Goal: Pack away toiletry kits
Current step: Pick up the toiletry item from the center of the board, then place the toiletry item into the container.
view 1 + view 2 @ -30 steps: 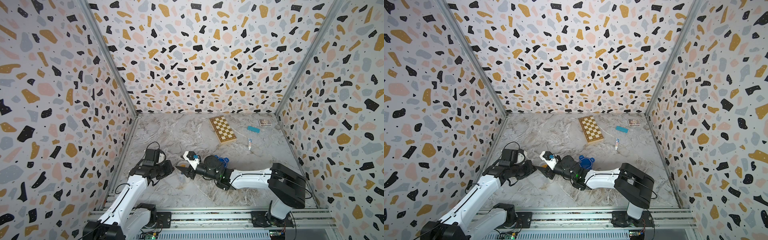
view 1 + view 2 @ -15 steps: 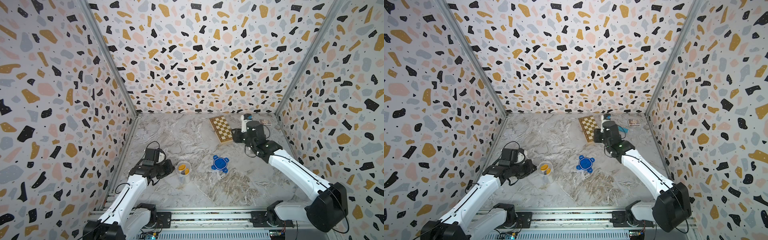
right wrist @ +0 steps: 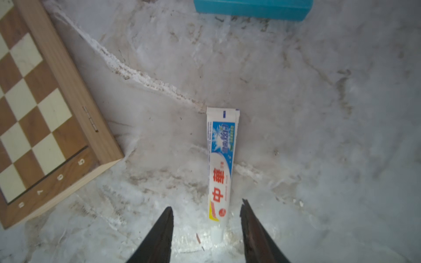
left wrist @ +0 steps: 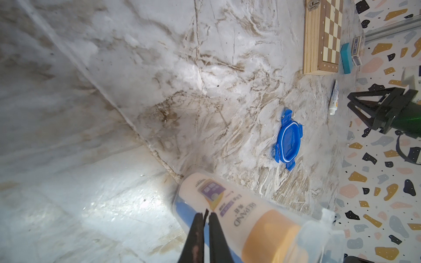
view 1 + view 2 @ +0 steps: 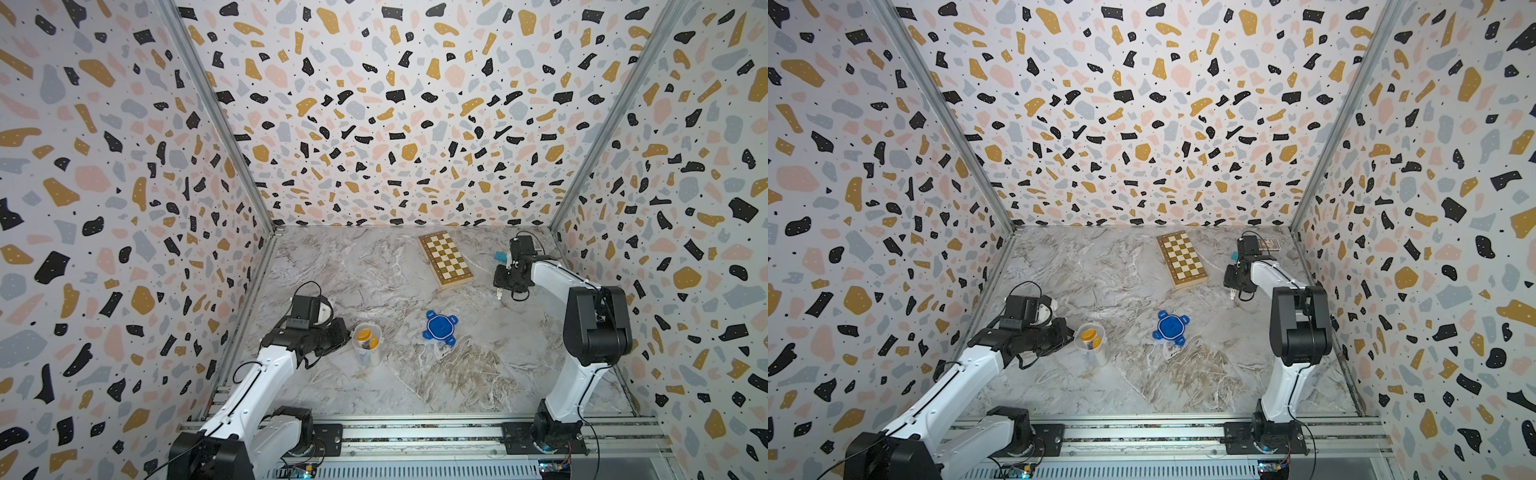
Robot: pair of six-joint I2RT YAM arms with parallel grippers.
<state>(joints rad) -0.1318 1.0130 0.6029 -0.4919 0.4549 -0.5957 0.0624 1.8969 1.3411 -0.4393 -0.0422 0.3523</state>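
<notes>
A clear tub (image 5: pixel 366 338) (image 5: pixel 1090 338) stands upright at the front left. It holds two white bottles with orange caps (image 4: pixel 268 234) and a blue stick (image 4: pixel 185 213). My left gripper (image 4: pixel 206 214) (image 5: pixel 345 332) is shut, with its tips against the tub's side wall. The white-blue tube (image 3: pixel 221 159) (image 4: pixel 333 98) lies flat at the back right, beside the chessboard. My right gripper (image 3: pixel 207 205) (image 5: pixel 500 291) hangs open just over it, and the tube's cap end lies between the fingers without touching them.
A blue clip lid (image 5: pixel 440 328) (image 5: pixel 1170 327) (image 4: pixel 288 139) lies mid-table. A wooden chessboard box (image 5: pixel 445 259) (image 3: pixel 41 113) sits at the back, left of the tube. A teal block (image 3: pixel 252 9) (image 5: pixel 500 257) and a small card box (image 5: pixel 1268 244) lie beyond the tube, near the right wall.
My right arm left the tub, swung to the back right and came down over the tube with its jaws open. The left arm and the tub stayed put.
</notes>
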